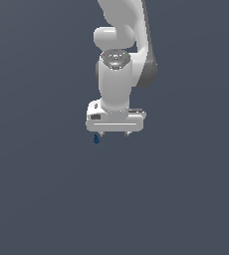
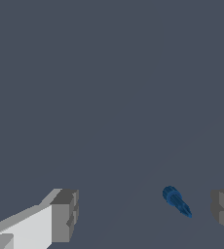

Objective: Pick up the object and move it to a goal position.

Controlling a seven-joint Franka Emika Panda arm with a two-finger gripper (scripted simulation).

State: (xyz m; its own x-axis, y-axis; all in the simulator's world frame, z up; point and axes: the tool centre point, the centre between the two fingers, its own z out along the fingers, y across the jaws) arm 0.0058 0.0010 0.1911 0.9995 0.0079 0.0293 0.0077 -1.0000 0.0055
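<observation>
Dark blue and slim, the object (image 2: 176,201) lies on the plain grey ground in the gap between the fingers (image 2: 65,216), nearer one than the other and touching neither. The white gripper (image 1: 114,133) points straight down with its fingers spread wide apart, closed on nothing.

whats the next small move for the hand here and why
Probably a small sideways shift to centre the hand over the blue object, then descend. In the wrist view the fingers are spread wide, and the object lies between them but much nearer one finger; in the exterior view it sits under the hand's left edge.
</observation>
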